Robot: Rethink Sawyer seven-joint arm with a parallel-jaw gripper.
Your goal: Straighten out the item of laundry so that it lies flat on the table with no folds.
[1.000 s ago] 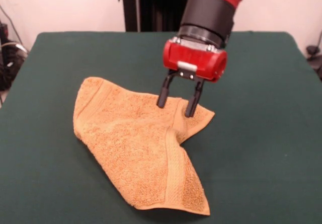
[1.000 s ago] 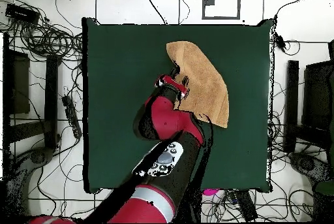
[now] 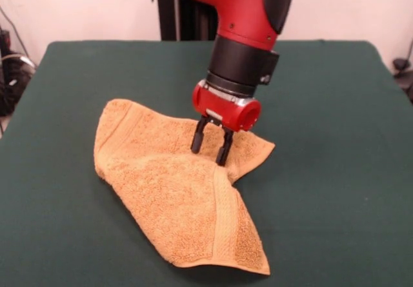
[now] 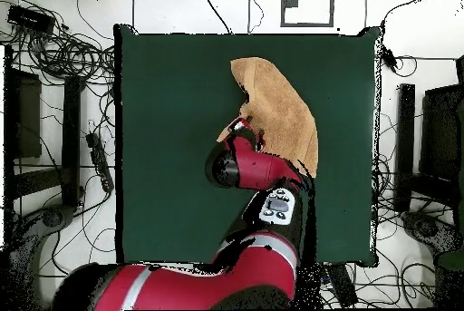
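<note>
one folded towel (image 3: 174, 190) under open gripper (image 3: 210, 150)

Tangled floor cables (image 4: 63, 53), dark cabinets (image 4: 23, 112)

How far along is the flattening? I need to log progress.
Nothing looks finished: the towel lies folded over itself on the table, one flap doubled along a banded edge. In hand: the end effector, open, stands over the fold. Left: grasping it and spreading it flat.

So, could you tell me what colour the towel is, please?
The towel is orange-tan; front view shows it best.
</note>
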